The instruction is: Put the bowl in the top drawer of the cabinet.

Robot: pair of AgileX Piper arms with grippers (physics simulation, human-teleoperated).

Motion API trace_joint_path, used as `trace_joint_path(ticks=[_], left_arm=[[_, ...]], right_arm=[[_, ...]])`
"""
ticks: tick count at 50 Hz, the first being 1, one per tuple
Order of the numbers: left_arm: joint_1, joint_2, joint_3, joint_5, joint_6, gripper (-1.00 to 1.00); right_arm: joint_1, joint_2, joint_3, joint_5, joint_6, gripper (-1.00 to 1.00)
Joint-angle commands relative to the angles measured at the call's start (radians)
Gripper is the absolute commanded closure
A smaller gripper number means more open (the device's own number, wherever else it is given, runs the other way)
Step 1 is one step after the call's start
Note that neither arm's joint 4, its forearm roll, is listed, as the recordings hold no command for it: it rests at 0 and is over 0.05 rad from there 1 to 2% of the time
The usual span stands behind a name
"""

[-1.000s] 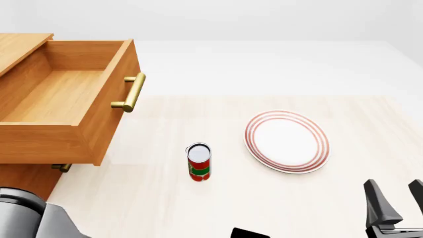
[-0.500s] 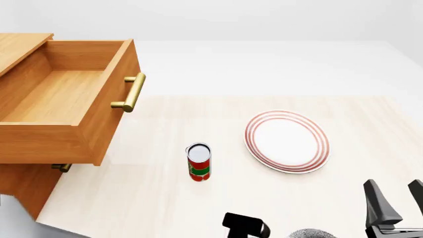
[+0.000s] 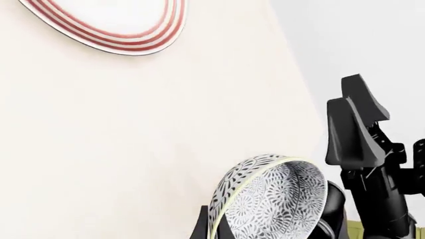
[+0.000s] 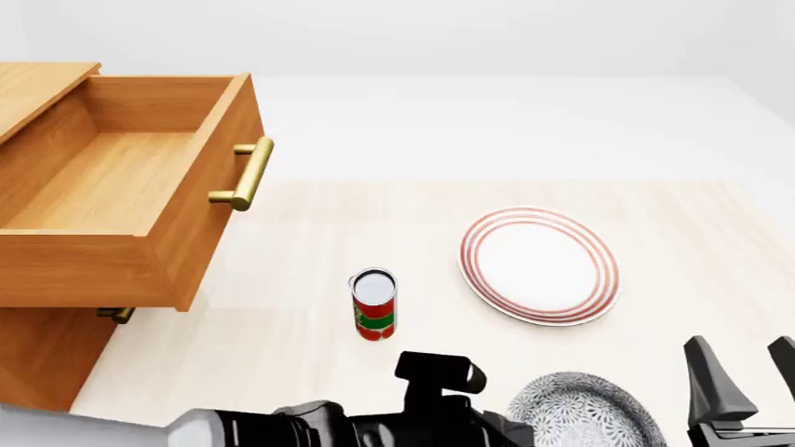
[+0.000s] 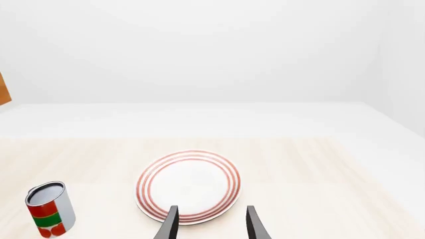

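Right now the bowl [image 4: 582,412] sits at the near edge of the table, in the grasp of the left gripper [image 3: 265,231]. From the left wrist view, the bowl [image 3: 269,199] is tipped up on its side, its dark grey speckled rim pinched between the fingers, one dark finger visible outside the wall and a dark part showing behind the inside; the jaws look clamped on the rim, though the fingertips themselves are cut off at the picture's edge. The open top drawer [image 4: 118,191] lies far to the left of those jaws, forward of them and higher, projecting from the cabinet [image 4: 37,93] with its brass handle [image 4: 249,174] facing right. The left arm is much the nearer to it, so the carry looks like a lift and a long sweep leftward over the drawer's front wall. A can [image 4: 374,304] stands between the jaws and the drawer, low enough to pass over. The plate [image 4: 539,265] lies ahead of the bowl, apart from it. The right gripper [image 5: 211,224] waits just beside the bowl on its right, jaws apart and empty, pointing toward the plate. Only part of the bowl shows in the front view; its underside is hidden.
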Motion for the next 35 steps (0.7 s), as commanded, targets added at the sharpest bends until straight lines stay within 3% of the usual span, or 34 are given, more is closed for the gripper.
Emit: trace_joint_path(ticks=[1,35], left_arm=[[0.031,-0.081,-0.031,0.071,0.03,1.0],[0.085,-0.213,-0.075,0.193,0.07,1.0]], right_arm=[[0.0,0.001,-0.002,0.001,0.0,-1.0],[0.0,-0.002,0.004,-0.002,0.0,-1.0]])
